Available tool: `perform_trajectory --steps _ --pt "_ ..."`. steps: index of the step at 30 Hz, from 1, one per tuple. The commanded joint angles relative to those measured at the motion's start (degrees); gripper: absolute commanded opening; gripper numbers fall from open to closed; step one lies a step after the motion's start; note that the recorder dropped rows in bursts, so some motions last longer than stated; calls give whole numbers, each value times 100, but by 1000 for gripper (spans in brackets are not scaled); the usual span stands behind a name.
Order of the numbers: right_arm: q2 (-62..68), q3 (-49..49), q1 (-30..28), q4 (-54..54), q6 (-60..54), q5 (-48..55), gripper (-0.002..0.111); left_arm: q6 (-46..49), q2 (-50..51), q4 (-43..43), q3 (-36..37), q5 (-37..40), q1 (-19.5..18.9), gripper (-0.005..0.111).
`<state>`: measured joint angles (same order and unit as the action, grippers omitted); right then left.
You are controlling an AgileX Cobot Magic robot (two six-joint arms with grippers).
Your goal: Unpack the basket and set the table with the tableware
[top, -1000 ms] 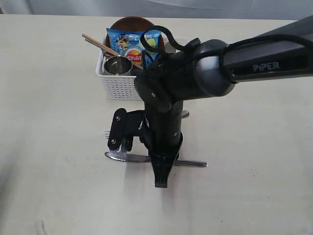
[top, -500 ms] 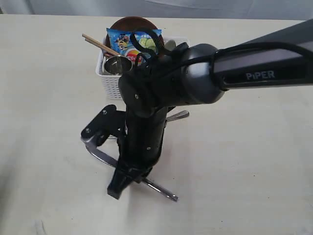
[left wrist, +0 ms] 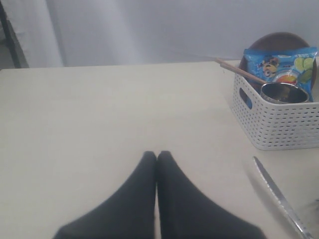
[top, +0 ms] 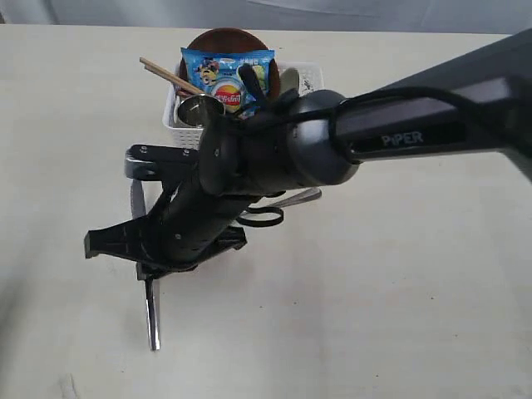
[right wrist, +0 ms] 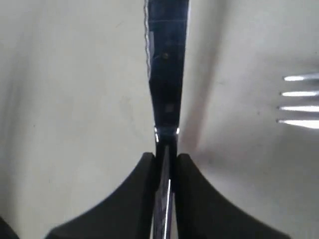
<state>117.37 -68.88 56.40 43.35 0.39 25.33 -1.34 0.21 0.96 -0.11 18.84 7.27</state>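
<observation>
**Right claw clamped on steel knife, left claw pressed closed and empty**

The right gripper (right wrist: 165,158) reaches across to the left half of the pale cream table (top: 416,291). Its black fingers (right wrist: 142,169) are clenched on the flat steel knife (right wrist: 167,74) near its middle. The serrated blade runs out past the fingertips.

In the exterior view the knife (top: 152,316) points lengthwise toward the near edge, with the right gripper (top: 151,268) over it. It is low over the table, and contact cannot be told.

The steel fork (right wrist: 299,99) shows its tines just beside the blade, not touching it. Its handle (top: 303,198) lies on the table in front of the basket, and the arm hides the rest.

The white plastic lattice basket (top: 187,137) stands at the far middle of the table. It holds:
- a small steel cup (top: 198,110)
- brown wooden chopsticks (top: 166,75), sticking out over the rim
- a round reddish-brown plate (top: 220,37), upright at the back
- a blue chip bag (top: 226,76)

The left gripper (left wrist: 157,158) has its fingers pressed together, holding nothing. It is over bare table, well apart from the basket (left wrist: 274,124).
</observation>
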Motion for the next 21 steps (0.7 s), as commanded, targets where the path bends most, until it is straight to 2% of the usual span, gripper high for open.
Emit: perform_trajectory --steps 1,7,21 --pt "213 -30 -27 501 476 -345 -1 5 -21 33 11 -32 39 0" --pt "214 -30 -27 1301 485 -762 -1 5 -21 33 11 -32 39 0" --pt "214 -38 128 1325 625 -748 0 5 -21 33 11 -32 39 0"
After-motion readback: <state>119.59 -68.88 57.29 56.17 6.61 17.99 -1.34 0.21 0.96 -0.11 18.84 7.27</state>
